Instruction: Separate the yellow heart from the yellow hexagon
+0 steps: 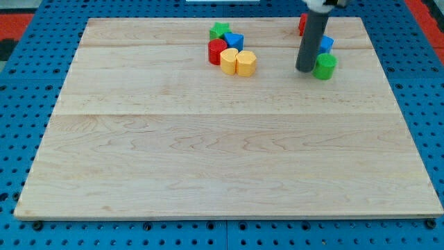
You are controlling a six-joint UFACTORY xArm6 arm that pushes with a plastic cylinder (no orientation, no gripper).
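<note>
The yellow heart (228, 61) and the yellow hexagon (245, 62) lie side by side and touching near the view's top centre, heart on the left. A red cylinder (217, 51), a blue block (234, 41) and a green star (220, 30) crowd against them from the top left. My tip (304, 69) stands well to the right of the yellow pair, just left of a green cylinder (324, 67).
A blue block (325, 44) and a red block (302, 24) sit partly hidden behind the rod at the top right. The wooden board (208, 153) lies on a blue perforated surface (21, 104).
</note>
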